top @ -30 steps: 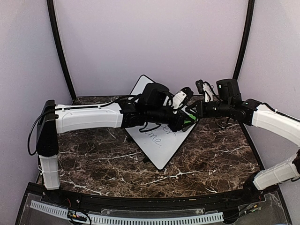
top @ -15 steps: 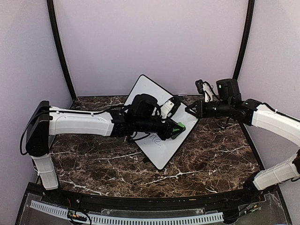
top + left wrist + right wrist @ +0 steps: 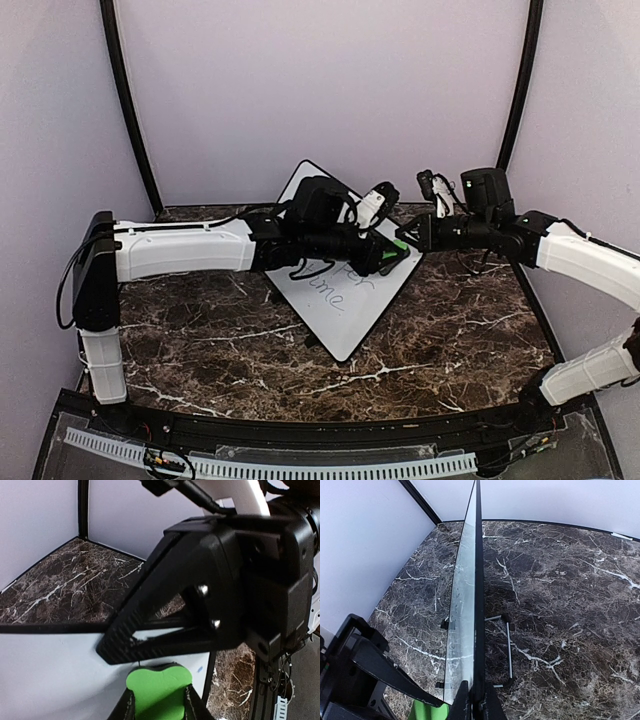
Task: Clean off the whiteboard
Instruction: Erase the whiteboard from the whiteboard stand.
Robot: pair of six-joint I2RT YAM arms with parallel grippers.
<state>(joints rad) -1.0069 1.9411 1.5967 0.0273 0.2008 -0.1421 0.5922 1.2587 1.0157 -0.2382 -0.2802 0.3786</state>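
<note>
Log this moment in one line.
left claw: shut on green eraser, over whiteboard | right claw: shut on whiteboard edge | writing: visible

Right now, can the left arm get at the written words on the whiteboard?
Probably yes. The left end effector holds the green eraser on the whiteboard, and the words lie uncovered beside it; the right end effector only grips the board's right corner.

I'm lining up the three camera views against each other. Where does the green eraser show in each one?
Top external: the green eraser sits right of centre, at the right corner of the whiteboard.
Left wrist: bottom centre, in front of the white board face.
Right wrist: a green sliver at the bottom edge, left of centre, beside the board seen edge-on.
Shared landmark: the whiteboard's thin black frame.
</note>
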